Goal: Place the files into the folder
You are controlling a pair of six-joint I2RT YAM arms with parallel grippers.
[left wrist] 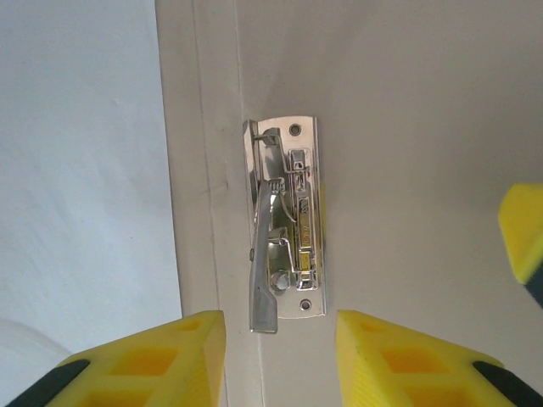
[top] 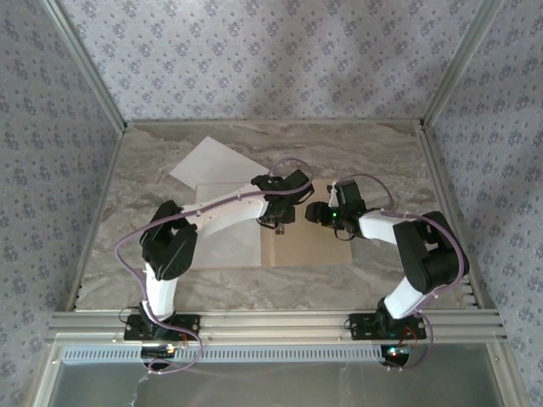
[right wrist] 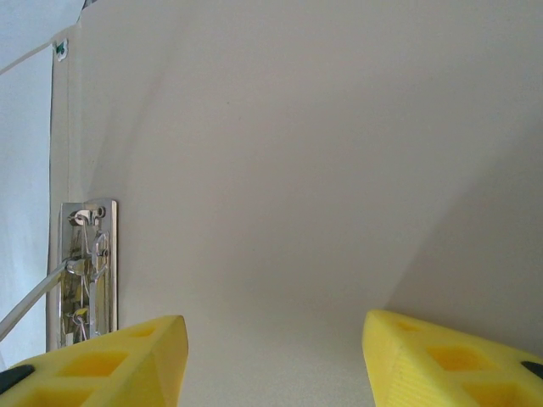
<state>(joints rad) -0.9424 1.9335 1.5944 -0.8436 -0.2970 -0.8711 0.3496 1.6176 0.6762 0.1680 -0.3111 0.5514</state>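
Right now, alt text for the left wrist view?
A silver metal clip is fixed to the inside of the open tan folder, next to its spine crease. It is just ahead of the left gripper, whose yellow fingers stand apart and hold nothing. A white sheet lies to the left of the crease.

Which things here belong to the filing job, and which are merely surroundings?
Belong to the job:
folder, lying open
metal clip inside it
white sheet on the folder's left half
second white sheet, askew beyond the folder

Surroundings:
marbled table
patterned walls
metal rail
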